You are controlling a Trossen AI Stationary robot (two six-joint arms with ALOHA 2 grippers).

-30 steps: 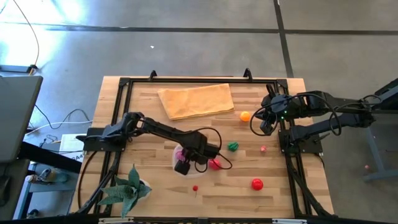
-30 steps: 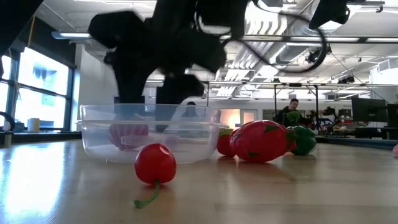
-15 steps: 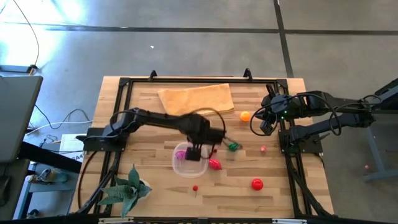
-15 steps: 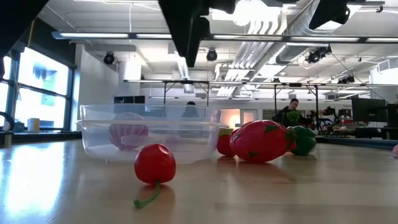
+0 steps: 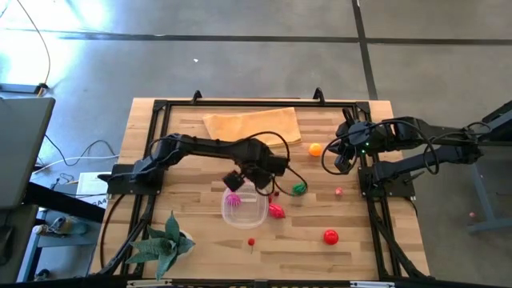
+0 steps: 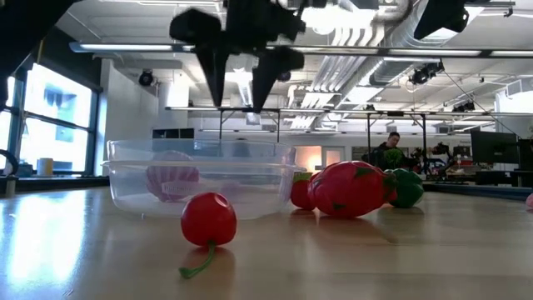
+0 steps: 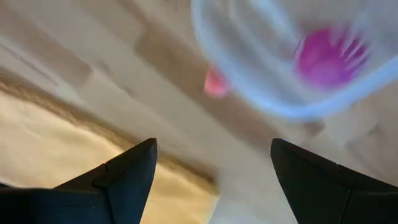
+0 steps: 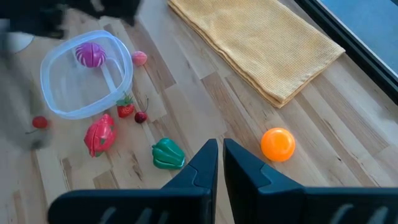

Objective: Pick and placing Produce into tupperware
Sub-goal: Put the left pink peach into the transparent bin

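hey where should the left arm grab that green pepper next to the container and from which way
Probably from straight above, closing the fingers across the narrow middle of the green pepper. It lies on its side on bare wood, clear of the tupperware and the small red pieces nearby, so its flanks look free. The left gripper, open, hangs above the tupperware.

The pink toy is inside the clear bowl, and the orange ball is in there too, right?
Not quite. The pink toy is inside the clear bowl, but the orange ball is not: it lies out on the table, near the yellow cloth. The right wrist view shows it.
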